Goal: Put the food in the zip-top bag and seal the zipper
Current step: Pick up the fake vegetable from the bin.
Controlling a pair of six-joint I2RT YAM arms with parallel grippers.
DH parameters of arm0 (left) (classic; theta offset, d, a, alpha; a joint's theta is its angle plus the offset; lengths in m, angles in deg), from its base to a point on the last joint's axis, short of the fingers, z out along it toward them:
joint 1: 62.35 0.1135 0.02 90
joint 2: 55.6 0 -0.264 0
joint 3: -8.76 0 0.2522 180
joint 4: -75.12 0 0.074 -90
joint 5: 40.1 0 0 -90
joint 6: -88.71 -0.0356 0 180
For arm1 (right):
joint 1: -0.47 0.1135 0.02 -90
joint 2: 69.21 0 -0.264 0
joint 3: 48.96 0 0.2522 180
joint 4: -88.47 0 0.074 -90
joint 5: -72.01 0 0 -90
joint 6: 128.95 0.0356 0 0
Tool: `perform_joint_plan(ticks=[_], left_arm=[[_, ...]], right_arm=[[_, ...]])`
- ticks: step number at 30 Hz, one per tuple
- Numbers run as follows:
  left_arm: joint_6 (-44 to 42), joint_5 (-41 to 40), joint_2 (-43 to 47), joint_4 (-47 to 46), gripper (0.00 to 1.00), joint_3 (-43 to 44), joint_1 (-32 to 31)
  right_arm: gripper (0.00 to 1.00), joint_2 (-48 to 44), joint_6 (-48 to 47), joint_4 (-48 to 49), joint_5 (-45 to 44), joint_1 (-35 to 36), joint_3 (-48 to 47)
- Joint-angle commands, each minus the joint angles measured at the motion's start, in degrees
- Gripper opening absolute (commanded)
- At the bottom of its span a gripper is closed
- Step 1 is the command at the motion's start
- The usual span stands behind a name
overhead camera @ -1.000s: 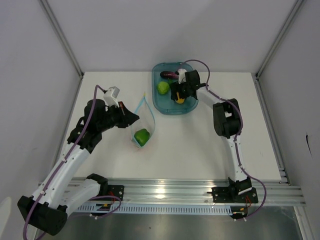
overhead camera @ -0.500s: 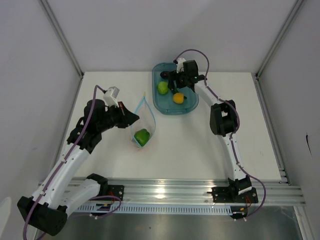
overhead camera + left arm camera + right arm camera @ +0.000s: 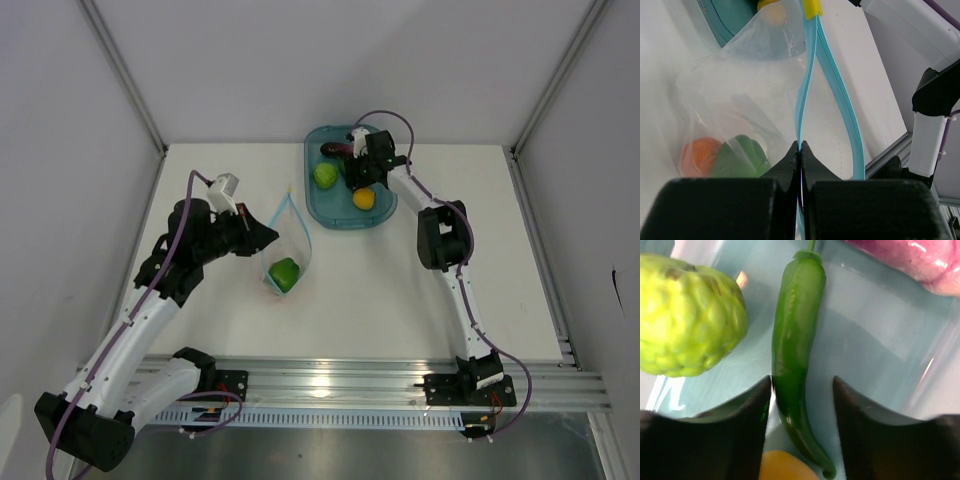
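Zip-top bag (image 3: 287,250) of clear crinkly plastic lies on the white table (image 3: 400,290), with its mouth edge caught in the left hand (image 3: 270,237). In the left wrist view the two black fingers (image 3: 785,165) are pressed together on the thin light blue zipper strip (image 3: 807,75) and clamp one lip of the mouth. The other lip bows away from the hand, so the mouth stands open. A small yellow slider (image 3: 812,7) sits at the far end of the strip, beyond the fingertips. Inside the bag, just ahead of the hand and to one side of the clamped strip, a round orange-red piece (image 3: 699,154) and a dark green piece (image 3: 742,155) rest against each other.

Over the teal translucent plastic tray (image 3: 312,200), well apart from the left hand and the bag, hangs the right hand (image 3: 802,385). Its fingers (image 3: 740,430) are spread, one on each side of a slender green chilli pepper (image 3: 795,340) that lies flat on the tray floor. Whether they touch the pepper cannot be told. A knobbly light green round fruit (image 3: 690,320) lies just outside one finger. A purple eggplant (image 3: 910,260) lies beyond the fingertips on the other side. A yellow ball (image 3: 785,467) shows close in between the finger bases, near the pepper's curled tip.
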Motion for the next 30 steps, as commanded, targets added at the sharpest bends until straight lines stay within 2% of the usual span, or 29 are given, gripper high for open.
perform_joint_plan(ticks=[1,6,11,15,24,27,28,30], left_arm=[[0.92,1.63,-0.18,-2.17,0.01,-0.35,-0.14],[1.36,2.69,-0.35,-2.0,0.01,-0.79,-0.14],[1.62,4.09,0.26,-2.09,0.01,-2.11,-0.14],[1.36,4.8,0.44,-1.56,0.01,-2.46,-0.14],[1.8,8.75,-1.93,-0.33,0.01,-2.2,-0.14],[0.83,8.75,-3.15,1.33,0.0,-0.89,-0.14],[0.39,8.75,-3.77,2.21,0.0,-0.44,-0.14],[-0.66,8.84,-4.57,3.27,0.01,0.44,-0.14]], right_arm=[[0.47,1.33,-2.15,-1.2,0.12,0.29,-1.97],[0.36,1.07,-3.13,0.74,-1.9,1.17,-2.23],[0.08,-2.53,0.82,3.46,-4.62,1.18,-1.97],[0.0,-6.83,3.46,5.04,-6.55,1.35,-1.1],[0.0,-20.1,3.29,5.31,-12.88,3.02,3.3],[0.0,-25.27,2.94,-1.34,-16.74,5.65,2.69],[0.0,-27.12,3.03,-6.42,-17.97,6.79,2.86],[0.0,-34.04,3.38,-9.79,-21.93,11.51,7.76]])
